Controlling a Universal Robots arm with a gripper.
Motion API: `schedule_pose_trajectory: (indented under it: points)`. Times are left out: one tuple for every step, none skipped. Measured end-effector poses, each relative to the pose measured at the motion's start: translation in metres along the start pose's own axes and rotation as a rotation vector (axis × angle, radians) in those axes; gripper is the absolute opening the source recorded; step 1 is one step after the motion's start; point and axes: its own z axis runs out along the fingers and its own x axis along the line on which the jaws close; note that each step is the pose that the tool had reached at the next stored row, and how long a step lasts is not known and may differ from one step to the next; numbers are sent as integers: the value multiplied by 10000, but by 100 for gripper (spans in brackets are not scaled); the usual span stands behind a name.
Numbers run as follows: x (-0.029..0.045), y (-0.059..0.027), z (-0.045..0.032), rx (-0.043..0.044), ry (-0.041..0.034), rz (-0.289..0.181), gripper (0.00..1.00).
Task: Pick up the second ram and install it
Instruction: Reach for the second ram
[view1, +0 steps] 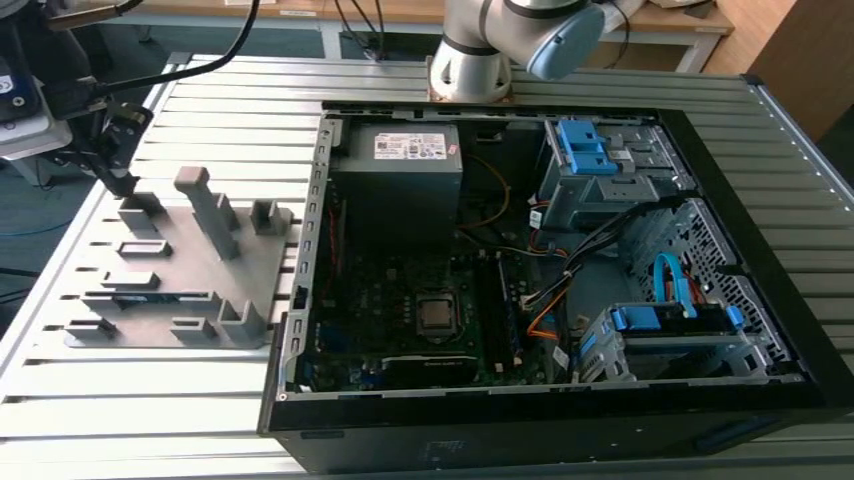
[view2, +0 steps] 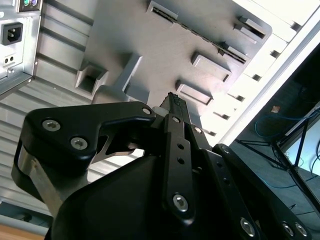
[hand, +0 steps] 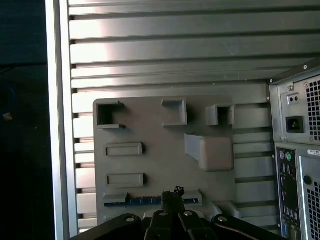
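Observation:
The second ram (hand: 145, 201) is a thin dark green-blue strip standing on edge in a slot of the grey fixture plate (hand: 160, 165). The same ram appears in the exterior view (view1: 150, 297) and as a dark line between two holders in the second wrist view (view2: 200, 36). My gripper (hand: 173, 193) hangs above the plate, its black fingertips (view2: 173, 102) together with nothing between them. In the first wrist view the tips line up over the ram's middle, and a gap separates them from it.
The open computer case (view1: 561, 250) lies at the exterior view's right of the fixture, with the motherboard's slot rails (view1: 510, 300) beside the processor socket (view1: 437, 313). Tall grey blocks (view1: 211, 210) rise from the fixture. The slatted metal table (view1: 134, 420) ends close beyond the fixture.

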Motion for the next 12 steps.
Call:
schedule_pose_trajectory:
  points:
    - [3, -1, 10, 0, 0, -1, 10]
    - [6, -1, 19, 0, 0, 0, 10]
    - [10, -2, 29, -1, 0, 0, 10]
    - [12, -3, 38, -1, 0, 0, 10]
    - [15, -3, 48, 0, 0, -1, 10]
    - [17, -4, 59, 0, 0, 0, 10]
    - [20, -5, 70, 0, 0, 0, 10]
    - [22, -5, 82, 0, 0, -1, 10]
    - [24, -6, 93, 0, 0, -1, 10]
    - [26, -6, 105, 0, 0, 0, 10]
    - [29, -7, 115, -1, 0, 0, 10]
    - [31, -8, 125, 0, 0, -1, 10]
